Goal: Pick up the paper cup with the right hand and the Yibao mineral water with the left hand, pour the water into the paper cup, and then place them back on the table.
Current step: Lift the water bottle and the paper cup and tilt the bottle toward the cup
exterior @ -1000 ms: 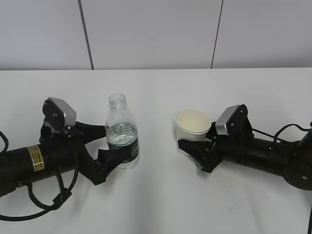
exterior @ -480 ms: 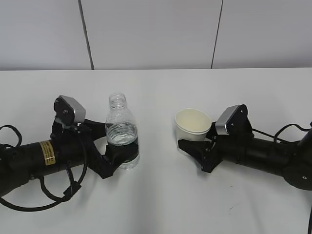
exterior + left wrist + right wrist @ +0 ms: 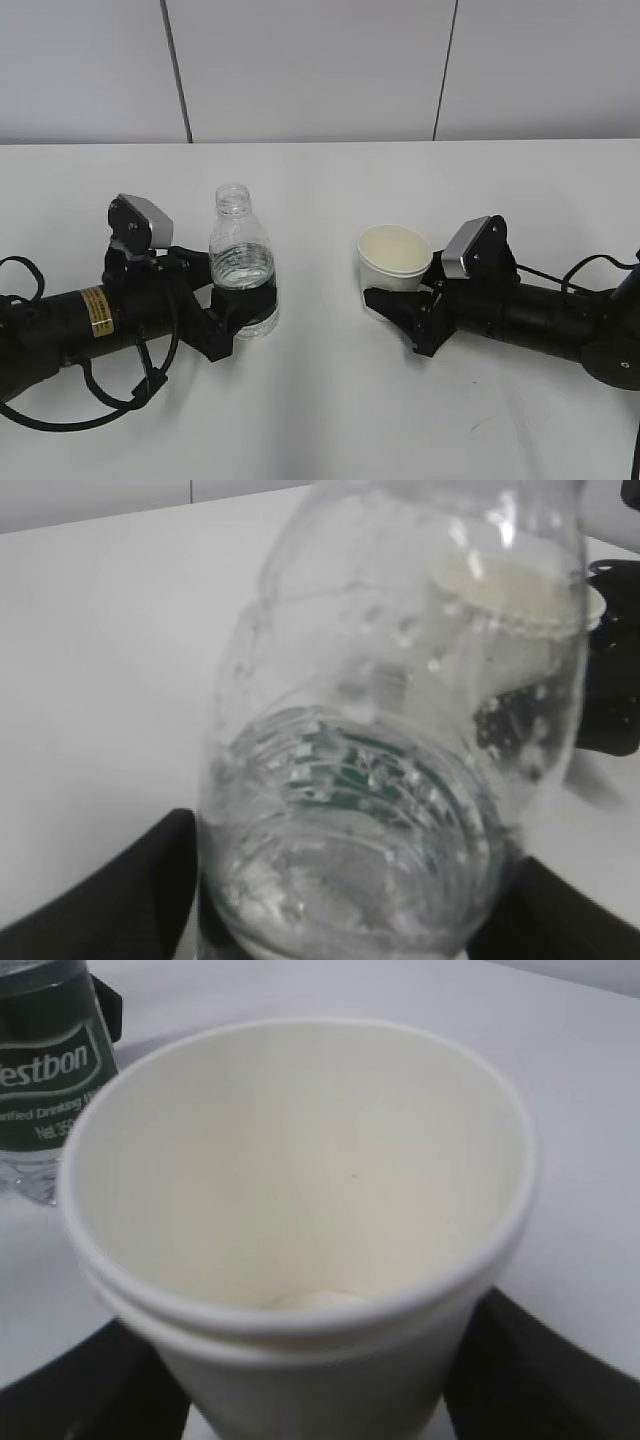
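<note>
The Yibao mineral water bottle [image 3: 242, 262], clear with a dark green label and no cap, leans slightly left on the left of the table [image 3: 320, 420]. My left gripper [image 3: 241, 308] is shut on its lower body. In the left wrist view the bottle [image 3: 380, 780] fills the frame between the black fingers [image 3: 130, 880] of my left gripper [image 3: 345, 900]. The white paper cup [image 3: 393, 255] sits in my right gripper [image 3: 392, 303], which is shut on its lower part. In the right wrist view the cup [image 3: 300, 1160] is empty, held by my right gripper [image 3: 315, 1380]; the bottle label [image 3: 50, 1070] shows at top left.
A grey panelled wall [image 3: 320, 70] stands behind the table's far edge. Black cables [image 3: 90, 400] trail from the left arm near the front left. The cup [image 3: 520, 590] shows through the bottle in the left wrist view.
My left gripper moved in and closed on the bottle, which has shifted a little left and up and now leans. The right gripper and cup have barely moved.
</note>
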You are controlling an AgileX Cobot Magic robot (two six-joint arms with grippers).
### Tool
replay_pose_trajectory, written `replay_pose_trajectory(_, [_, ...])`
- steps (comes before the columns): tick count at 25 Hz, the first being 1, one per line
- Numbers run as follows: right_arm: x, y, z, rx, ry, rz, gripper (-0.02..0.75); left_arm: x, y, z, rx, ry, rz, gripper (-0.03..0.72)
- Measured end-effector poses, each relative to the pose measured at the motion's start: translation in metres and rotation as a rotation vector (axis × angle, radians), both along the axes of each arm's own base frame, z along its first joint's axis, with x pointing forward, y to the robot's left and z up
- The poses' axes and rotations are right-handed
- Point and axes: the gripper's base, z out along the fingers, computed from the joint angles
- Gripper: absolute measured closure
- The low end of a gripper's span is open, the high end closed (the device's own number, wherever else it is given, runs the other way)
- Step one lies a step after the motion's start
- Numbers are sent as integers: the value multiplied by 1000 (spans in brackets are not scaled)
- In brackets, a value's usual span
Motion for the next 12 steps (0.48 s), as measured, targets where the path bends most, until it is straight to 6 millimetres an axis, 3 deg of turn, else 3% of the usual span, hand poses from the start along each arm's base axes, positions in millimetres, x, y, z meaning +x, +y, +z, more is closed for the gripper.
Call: replay_pose_trajectory(12, [-1,1,0,-2,-3,16,215,1,0,0,-2,1,11,317])
